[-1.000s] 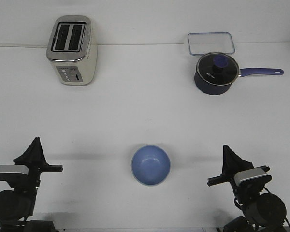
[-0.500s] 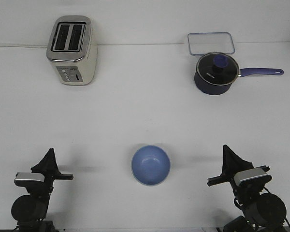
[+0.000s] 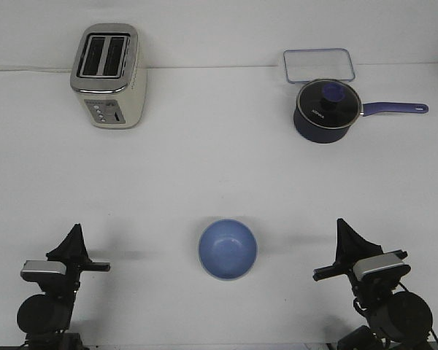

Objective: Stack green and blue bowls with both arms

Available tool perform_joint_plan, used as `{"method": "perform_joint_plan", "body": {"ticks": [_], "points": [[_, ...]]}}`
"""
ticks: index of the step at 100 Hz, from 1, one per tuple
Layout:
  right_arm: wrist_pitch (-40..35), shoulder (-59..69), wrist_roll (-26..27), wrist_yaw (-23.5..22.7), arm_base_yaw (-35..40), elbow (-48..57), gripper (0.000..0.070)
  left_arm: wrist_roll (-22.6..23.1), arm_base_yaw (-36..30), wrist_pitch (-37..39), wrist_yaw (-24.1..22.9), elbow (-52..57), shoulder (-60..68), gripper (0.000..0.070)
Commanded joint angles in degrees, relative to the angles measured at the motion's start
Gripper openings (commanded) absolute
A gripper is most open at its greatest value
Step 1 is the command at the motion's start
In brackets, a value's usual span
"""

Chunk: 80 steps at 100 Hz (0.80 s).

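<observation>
The periwinkle blue bowl (image 3: 228, 249) sits upright on the white table near the front middle. No separate sage green bowl shows; whether it lies under the blue one I cannot tell. My left gripper (image 3: 75, 235) is to the bowl's left, near the front edge, its fingers together in a point and empty. My right gripper (image 3: 344, 230) is to the bowl's right, also pointed, shut and empty. Both are well apart from the bowl.
A cream toaster (image 3: 107, 75) stands at the back left. A dark blue lidded saucepan (image 3: 327, 111) with a long handle stands at the back right, with a clear rectangular container (image 3: 318, 65) behind it.
My left arm has moved down, then stayed still. The right arm and the bowl have not moved.
</observation>
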Motion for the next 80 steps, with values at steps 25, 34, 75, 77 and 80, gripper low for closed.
{"method": "perform_joint_plan", "body": {"ticks": [25,34,75,77,80], "points": [[0.7,-0.1,-0.2,0.0,0.3,0.3,0.0003,-0.2,0.0,0.5,0.0,-1.1,-0.1,0.0015],[0.7,-0.1,-0.3,0.0,0.3,0.3,0.0003,-0.2,0.0,0.5,0.0,-1.1,-0.1,0.0015],[3.7,-5.9,-15.7,-4.3,-14.5,-10.3,0.0003,-0.2,0.0,0.5,0.0,-1.1,-0.1,0.0015],[3.8,-6.6,-16.5,-5.0,-15.3,-11.3,0.0003,-0.2,0.0,0.5,0.0,-1.1,-0.1,0.0015],[3.9,-7.4,-17.3,-5.9,-16.4,-12.7,0.0003,-0.2,0.0,0.5,0.0,-1.1,-0.1,0.0015]]}}
